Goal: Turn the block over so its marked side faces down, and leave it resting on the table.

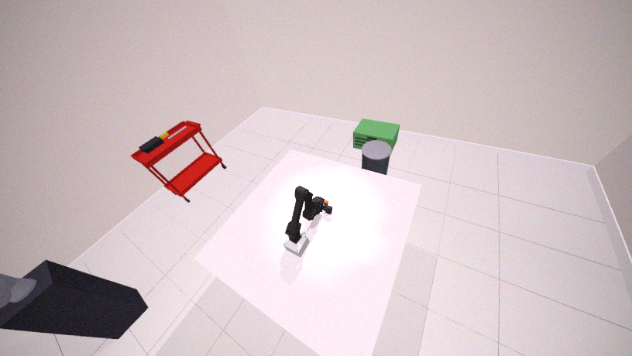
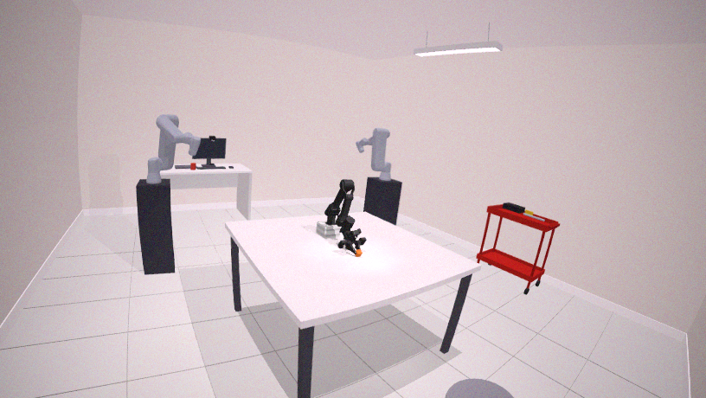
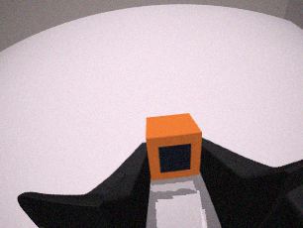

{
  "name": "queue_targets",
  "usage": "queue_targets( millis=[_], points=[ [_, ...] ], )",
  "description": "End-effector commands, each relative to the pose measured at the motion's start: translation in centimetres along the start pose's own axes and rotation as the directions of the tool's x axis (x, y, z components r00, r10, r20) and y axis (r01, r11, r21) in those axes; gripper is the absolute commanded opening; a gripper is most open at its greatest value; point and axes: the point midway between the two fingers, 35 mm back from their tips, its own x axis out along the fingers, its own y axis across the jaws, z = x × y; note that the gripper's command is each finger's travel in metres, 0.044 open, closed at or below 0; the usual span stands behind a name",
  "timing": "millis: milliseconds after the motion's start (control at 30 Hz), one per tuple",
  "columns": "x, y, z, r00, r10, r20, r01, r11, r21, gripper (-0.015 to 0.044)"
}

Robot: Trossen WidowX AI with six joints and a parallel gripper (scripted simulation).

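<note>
An orange block (image 3: 173,126) (image 2: 358,253) (image 1: 325,202) with a dark square mark (image 3: 174,158) on one side is held between the fingertips. The marked side faces back toward the wrist camera. My gripper (image 3: 171,146) (image 2: 356,251) is shut on the block, with one black finger on its left and one on its right. The gripper points forward at a low slant near the white table (image 2: 306,296) (image 1: 354,300). Whether the block touches the table cannot be told.
The arm's pale base (image 1: 296,245) (image 2: 327,229) stands on the table behind the gripper. Off the table are a red cart (image 1: 194,174) (image 2: 511,264), a grey bin (image 1: 376,159), a green cabinet (image 1: 378,128) and two grey arms (image 2: 168,140) (image 2: 379,150) on dark pedestals.
</note>
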Motion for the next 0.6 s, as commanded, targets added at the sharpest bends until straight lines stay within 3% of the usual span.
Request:
queue_targets(
  millis=[0,533,567],
  points=[
    [-0.26,0.06,0.16,1.000,0.003,0.024,-0.003,1.000,0.004,0.0000],
    [-0.41,0.06,0.33,0.999,0.003,0.045,-0.003,1.000,0.004,0.0000],
    [-0.41,0.06,0.33,0.999,0.003,0.045,-0.003,1.000,0.004,0.0026]
  ],
)
